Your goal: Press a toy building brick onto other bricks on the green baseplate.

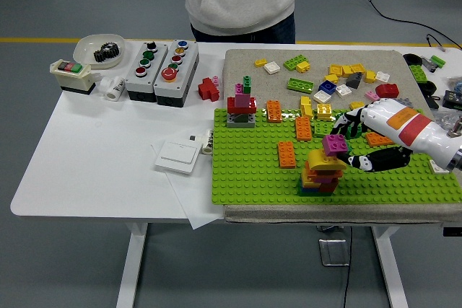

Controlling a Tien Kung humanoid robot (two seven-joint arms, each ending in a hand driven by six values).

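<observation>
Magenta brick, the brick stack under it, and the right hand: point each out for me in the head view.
magenta brick (336,143), head view, on its studded top face.
yellow-topped brick stack (323,171), head view, on the stack's front side.
right hand (390,124), head view, on the white back of the hand.

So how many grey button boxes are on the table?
2, side by side on the white table: the left button box and the right button box. None look hidden.

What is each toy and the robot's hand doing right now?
Right hand: shut on the magenta brick.
Small magenta plastic brick: held at the stack's top right edge.
Yellow, orange and red brick stack: upright on the baseplate.
Green studded baseplate: flat on the mat.
Red and grey tower: upright.
</observation>
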